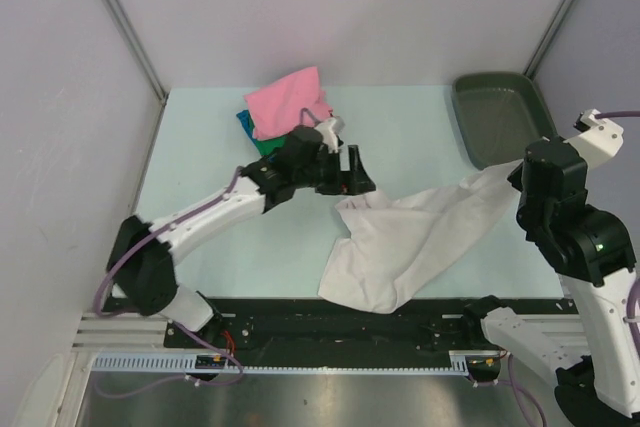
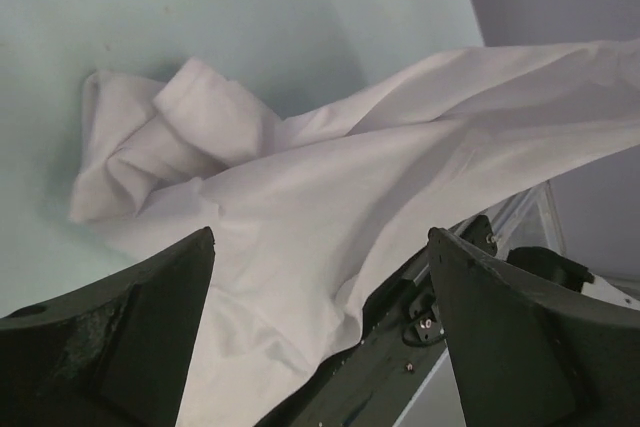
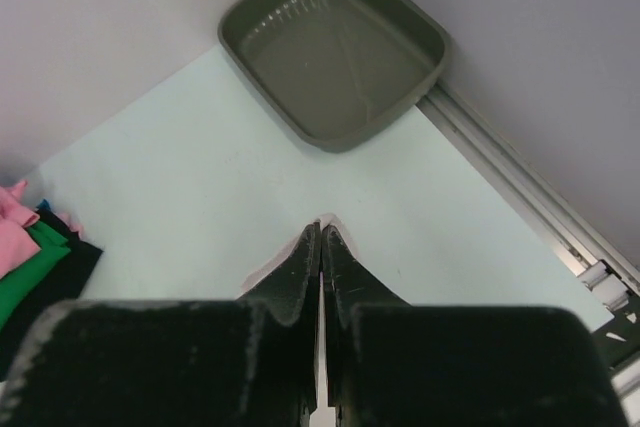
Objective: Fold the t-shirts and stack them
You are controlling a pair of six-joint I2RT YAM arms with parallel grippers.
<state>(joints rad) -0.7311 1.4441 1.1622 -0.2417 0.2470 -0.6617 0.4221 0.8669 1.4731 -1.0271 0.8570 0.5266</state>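
The right gripper [image 3: 321, 232] is clamped shut on the white t-shirt [image 1: 400, 247], draped from it to the table [image 1: 200, 147]; the left gripper [image 2: 320, 237] is held wide open above the bunched end, where one hem layer is best pinched.

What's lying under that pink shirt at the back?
A teal-blue shirt, a green shirt and a black cloth peek out beneath the pink shirt; anything more is covered.

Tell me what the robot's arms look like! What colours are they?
Both arms are white tubes with chunky black joints. The left arm and the right arm each have a thin purple cable running along them. Their fingers are black and wedge-shaped. A tiny green light glows on the right arm.
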